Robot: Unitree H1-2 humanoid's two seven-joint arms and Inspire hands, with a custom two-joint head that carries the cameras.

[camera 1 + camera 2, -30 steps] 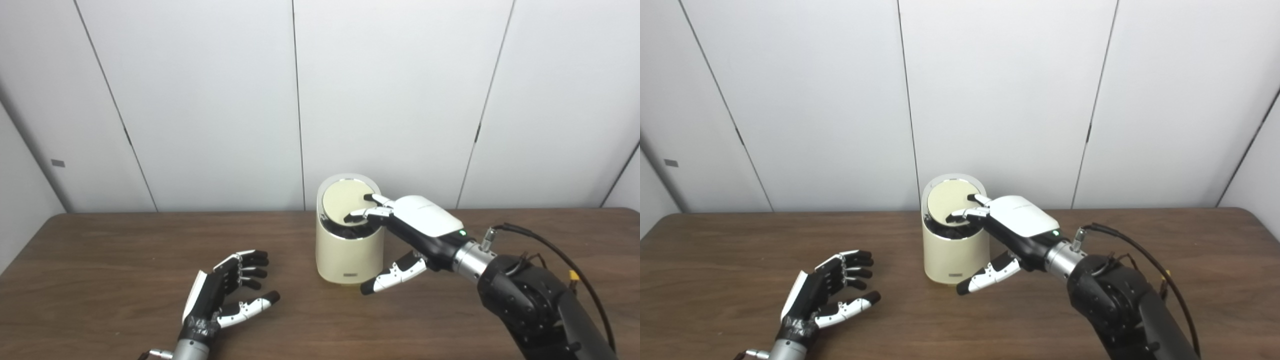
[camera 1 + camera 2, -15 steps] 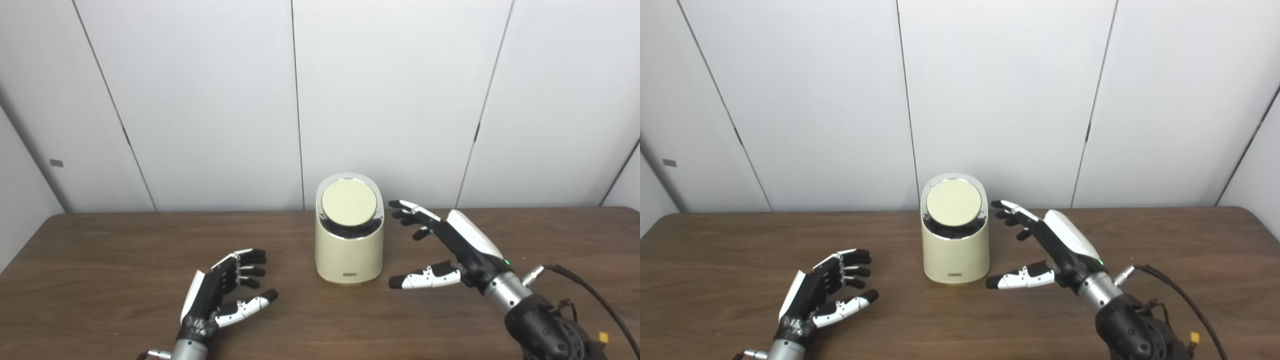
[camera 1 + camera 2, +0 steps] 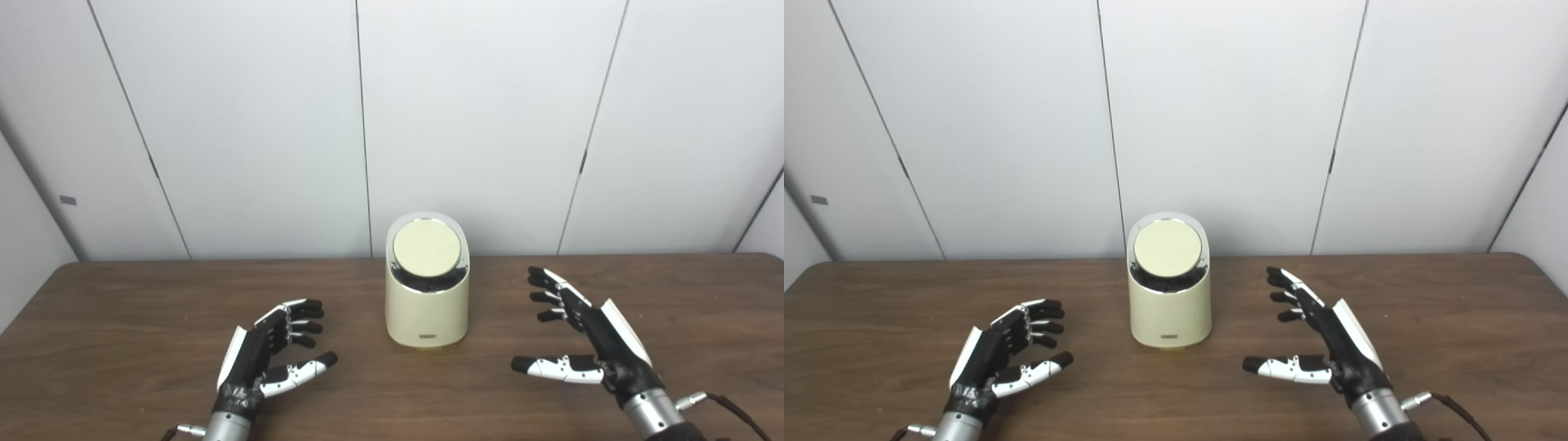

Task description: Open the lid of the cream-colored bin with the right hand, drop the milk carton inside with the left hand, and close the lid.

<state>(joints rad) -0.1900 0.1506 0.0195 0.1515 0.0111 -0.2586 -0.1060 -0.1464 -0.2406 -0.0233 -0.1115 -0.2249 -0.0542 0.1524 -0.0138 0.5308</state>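
Note:
The cream-colored bin point(image 3: 427, 306) stands upright at the middle of the brown table point(image 3: 122, 294), near the wall. Its round lid point(image 3: 427, 248) sits tilted toward me inside a chrome ring, with a dark gap under its front edge. My right hand point(image 3: 591, 340) hovers low over the table to the right of the bin, open, fingers spread, holding nothing. My left hand point(image 3: 266, 355) rests open at the front left, palm turned inward, also with nothing in it. No milk carton shows in either view.
White wall panels point(image 3: 478, 122) rise straight behind the table's far edge. A cable point(image 3: 732, 409) trails from my right wrist at the bottom right corner.
My right hand has come off the bin's lid and drawn back right and toward me, down to the table. The lid now sits without fingers on it. The left hand barely moved.

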